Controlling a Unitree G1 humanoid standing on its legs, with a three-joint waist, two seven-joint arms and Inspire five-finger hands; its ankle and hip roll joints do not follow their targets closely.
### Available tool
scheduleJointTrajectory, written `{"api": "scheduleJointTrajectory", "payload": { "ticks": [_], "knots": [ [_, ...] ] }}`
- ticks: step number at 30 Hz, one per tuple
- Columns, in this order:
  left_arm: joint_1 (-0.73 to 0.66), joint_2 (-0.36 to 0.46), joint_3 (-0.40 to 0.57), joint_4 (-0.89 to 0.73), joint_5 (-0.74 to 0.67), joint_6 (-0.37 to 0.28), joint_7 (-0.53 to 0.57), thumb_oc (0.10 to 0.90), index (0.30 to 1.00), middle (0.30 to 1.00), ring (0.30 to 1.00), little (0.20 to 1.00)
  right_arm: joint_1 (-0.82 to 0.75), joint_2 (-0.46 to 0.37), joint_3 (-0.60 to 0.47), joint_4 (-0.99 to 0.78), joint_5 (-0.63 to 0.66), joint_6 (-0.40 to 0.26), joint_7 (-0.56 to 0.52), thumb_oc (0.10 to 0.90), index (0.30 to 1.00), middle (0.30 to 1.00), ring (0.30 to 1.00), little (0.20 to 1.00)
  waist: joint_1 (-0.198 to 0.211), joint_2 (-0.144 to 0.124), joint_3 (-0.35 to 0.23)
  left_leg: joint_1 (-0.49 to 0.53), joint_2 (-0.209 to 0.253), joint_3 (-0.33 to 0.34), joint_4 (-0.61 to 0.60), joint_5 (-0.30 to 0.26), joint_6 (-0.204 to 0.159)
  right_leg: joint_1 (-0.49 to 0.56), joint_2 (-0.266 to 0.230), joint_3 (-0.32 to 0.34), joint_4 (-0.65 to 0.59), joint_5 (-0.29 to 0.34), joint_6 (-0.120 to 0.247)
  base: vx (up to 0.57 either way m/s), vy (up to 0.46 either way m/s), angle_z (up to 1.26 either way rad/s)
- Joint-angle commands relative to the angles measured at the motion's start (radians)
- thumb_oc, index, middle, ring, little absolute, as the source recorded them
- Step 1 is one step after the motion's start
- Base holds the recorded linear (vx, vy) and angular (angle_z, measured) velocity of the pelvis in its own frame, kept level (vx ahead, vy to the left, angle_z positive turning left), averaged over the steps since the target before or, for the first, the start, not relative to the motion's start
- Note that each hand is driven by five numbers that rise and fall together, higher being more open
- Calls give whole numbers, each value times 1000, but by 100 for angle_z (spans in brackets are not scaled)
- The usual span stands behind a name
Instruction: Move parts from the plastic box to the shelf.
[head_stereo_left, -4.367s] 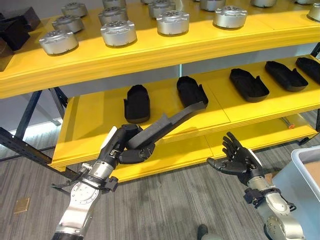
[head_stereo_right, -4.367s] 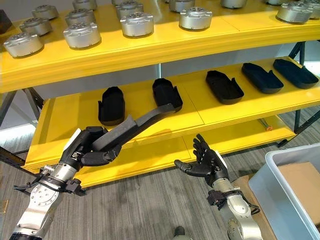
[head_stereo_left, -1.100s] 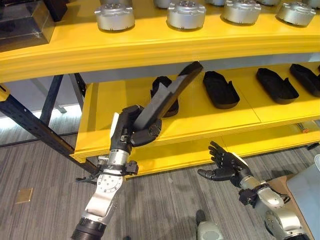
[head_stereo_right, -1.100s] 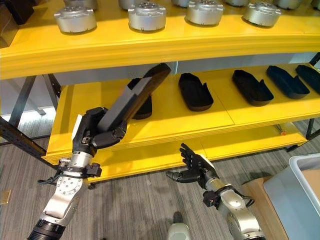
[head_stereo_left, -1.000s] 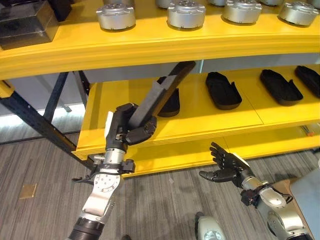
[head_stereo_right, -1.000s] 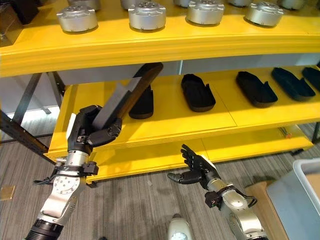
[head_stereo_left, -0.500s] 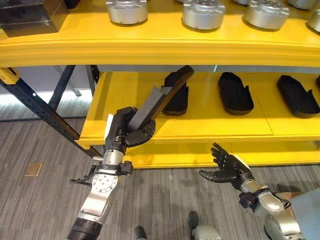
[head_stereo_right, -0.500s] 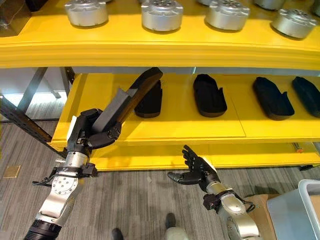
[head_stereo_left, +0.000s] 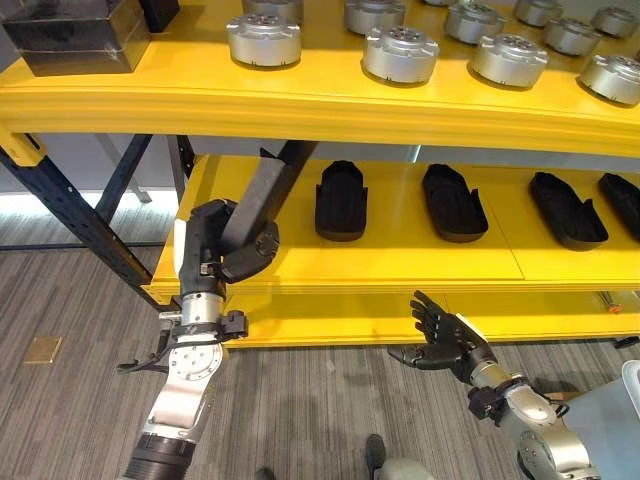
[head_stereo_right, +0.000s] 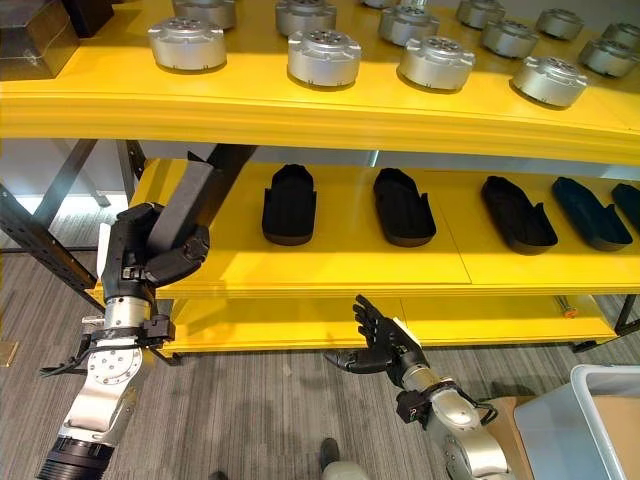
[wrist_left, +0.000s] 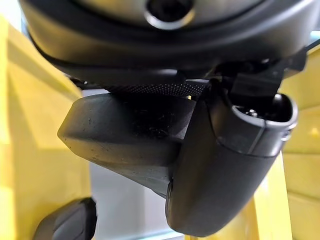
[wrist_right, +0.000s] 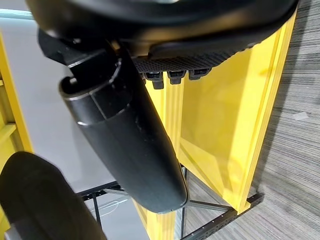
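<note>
Black part (head_stereo_left: 262, 193) in left robot hand (head_stereo_left: 222, 250)

Workshop/warehouse setting: yellow steel shelf (head_stereo_left: 300, 105) racks with rows of machined metal housings (head_stereo_left: 400, 53), black moulded parts (head_stereo_left: 341, 199); grey plank floor (head_stereo_left: 80, 400).

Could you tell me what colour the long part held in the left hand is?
Black to dark grey; the long part in the left hand shows best in the left eye view.
</note>
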Motion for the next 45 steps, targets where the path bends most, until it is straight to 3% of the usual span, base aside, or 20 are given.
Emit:
{"api": "scheduleJointTrajectory", "payload": {
  "ticks": [1, 11, 19, 30, 31, 37, 45],
  "knots": [
    [-242, 52, 28, 51, 53, -117, 84, 400, 300, 300, 300, 300, -76, -45, 8, -73, -14, -57, 26, 900, 1000, 1000, 1000, 1000, -15, 36, -100, -41, 42, -27, -9, 18, -6, 36, -57, -21, 60, -115, 55, 38, 6, -2],
    [-523, 131, -63, 459, 121, -74, 189, 400, 300, 300, 300, 300, -125, -102, 60, -82, 11, -28, 50, 900, 1000, 1000, 1000, 1000, -69, 69, -63, -98, 59, 12, 19, 35, -21, -40, -53, 26, 136, -145, 51, 13, 13, -9],
    [-696, 171, -164, 624, 177, -16, 240, 400, 300, 300, 300, 300, -189, -145, 80, -85, 37, -36, 51, 900, 1000, 1000, 1000, 1000, -107, 89, 6, -180, 69, 29, 69, 37, -29, -132, -49, 77, 193, -156, 46, -80, 39, -17],
    [-884, 255, -247, 783, 190, 139, 395, 400, 300, 300, 300, 300, -243, -184, 103, -96, 51, -49, 51, 900, 1000, 1000, 1000, 1000, -159, 89, 104, -257, 75, 51, 120, 27, -32, -242, -43, 120, 249, -168, 36, -59, 24, -10],
    [-907, 269, -244, 801, 199, 138, 473, 400, 300, 300, 300, 300, -241, -185, 105, -99, 59, -56, 48, 900, 1000, 1000, 1000, 1000, -166, 83, 116, -260, 72, 50, 124, 24, -31, -248, -45, 122, 256, -174, 35, -52, -1, -3],
    [-925, 315, -208, 785, 238, 81, 698, 400, 300, 300, 300, 300, -199, -188, 113, -102, 38, -111, 32, 900, 1000, 1000, 1000, 1000, -165, 77, 128, -272, 70, 35, 134, 20, -24, -255, -39, 131, 277, -186, 29, -4, -34, -1],
    [-948, 337, -167, 717, 272, -18, 765, 400, 300, 300, 300, 300, -156, -170, 129, -137, 26, -103, -14, 900, 1000, 1000, 1000, 1000, -140, 66, 120, -277, 76, 24, 152, 13, -20, -236, -42, 117, 275, -188, 28, 26, -52, 10]
  ]
}}
